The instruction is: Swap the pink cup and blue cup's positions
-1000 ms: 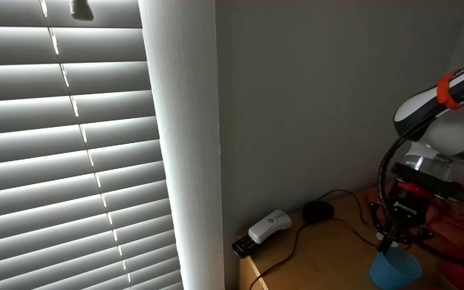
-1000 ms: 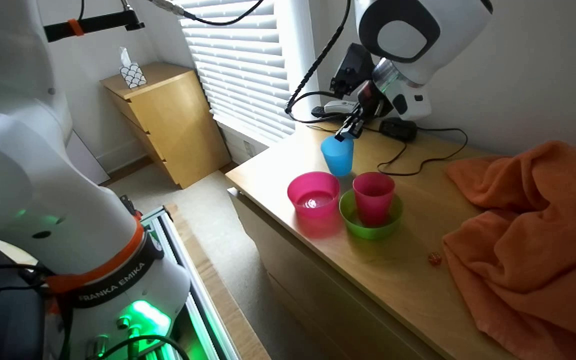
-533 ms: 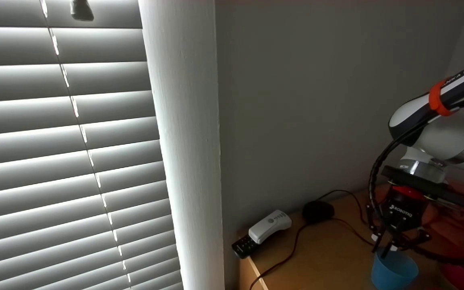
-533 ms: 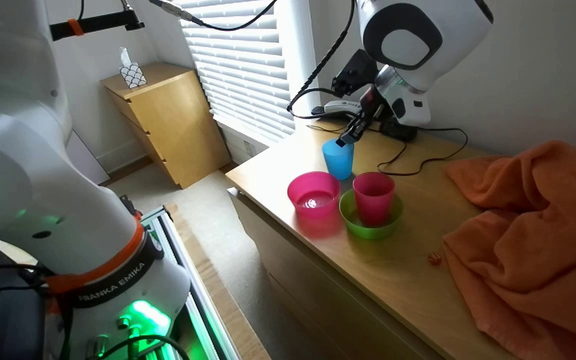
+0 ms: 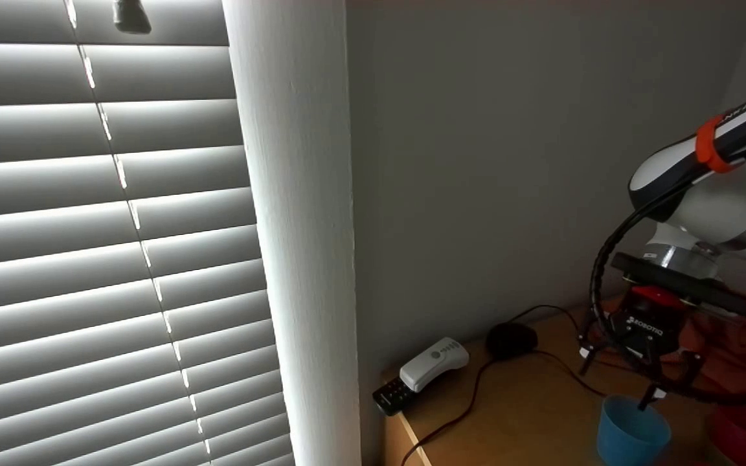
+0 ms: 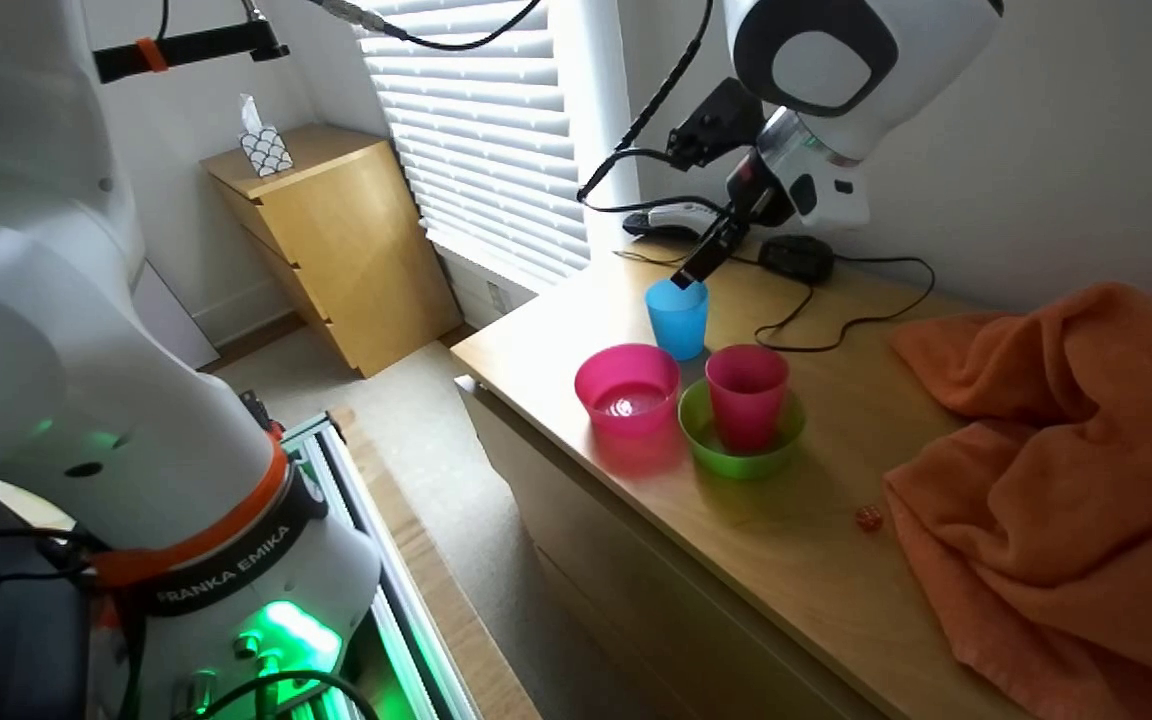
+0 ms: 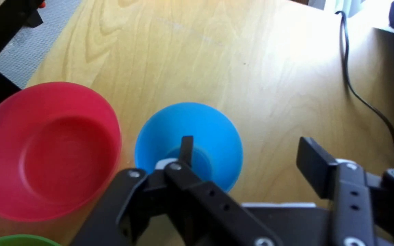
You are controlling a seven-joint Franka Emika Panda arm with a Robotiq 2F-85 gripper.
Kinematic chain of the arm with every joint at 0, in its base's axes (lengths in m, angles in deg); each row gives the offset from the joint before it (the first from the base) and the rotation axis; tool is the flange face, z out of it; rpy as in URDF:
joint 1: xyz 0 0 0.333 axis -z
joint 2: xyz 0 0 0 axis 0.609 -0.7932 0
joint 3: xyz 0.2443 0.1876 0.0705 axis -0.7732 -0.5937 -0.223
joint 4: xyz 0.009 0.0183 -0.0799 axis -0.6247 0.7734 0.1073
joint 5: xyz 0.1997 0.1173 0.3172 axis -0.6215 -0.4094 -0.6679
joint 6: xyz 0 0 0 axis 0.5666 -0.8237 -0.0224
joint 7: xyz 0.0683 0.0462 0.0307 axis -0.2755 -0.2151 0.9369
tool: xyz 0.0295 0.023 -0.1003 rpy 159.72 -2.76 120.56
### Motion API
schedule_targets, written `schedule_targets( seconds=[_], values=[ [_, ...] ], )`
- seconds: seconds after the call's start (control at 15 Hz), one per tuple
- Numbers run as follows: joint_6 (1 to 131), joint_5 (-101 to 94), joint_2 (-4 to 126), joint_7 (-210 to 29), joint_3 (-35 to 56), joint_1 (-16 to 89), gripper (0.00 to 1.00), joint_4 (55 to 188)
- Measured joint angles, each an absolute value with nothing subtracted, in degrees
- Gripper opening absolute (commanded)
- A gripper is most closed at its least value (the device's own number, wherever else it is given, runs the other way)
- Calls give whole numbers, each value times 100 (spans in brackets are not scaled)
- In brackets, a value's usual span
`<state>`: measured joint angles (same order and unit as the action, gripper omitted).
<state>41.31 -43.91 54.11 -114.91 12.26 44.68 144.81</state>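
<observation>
Robotiq gripper (image 7: 248,153) rides slightly higher than in the earlier frame, fingers now spread wide. Blue cup (image 6: 678,327) stands upright on the wooden cabinet top (image 6: 556,325). In an exterior view, pink cup (image 6: 748,400) sits inside green bowl (image 6: 734,466) at five o'clock from it; pink bowl (image 6: 627,419), at seven.

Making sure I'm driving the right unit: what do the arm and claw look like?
The Franka Emika Panda arm is white with dark panels, a silver ring, orange bands, white FRANKA EMIKA lettering and a glowing green light. A black cable loops alongside. The black claw has a red section on top, white ROBOTIQ lettering and two jointed fingers with small white pieces.
</observation>
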Motion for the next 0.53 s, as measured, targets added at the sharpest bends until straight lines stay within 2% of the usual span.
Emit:
schedule_targets(
  seconds=[0.53],
  values=[
    [3500, -2762, 6491, -11042, 1650, 4515, 100, 14909]
  ],
)
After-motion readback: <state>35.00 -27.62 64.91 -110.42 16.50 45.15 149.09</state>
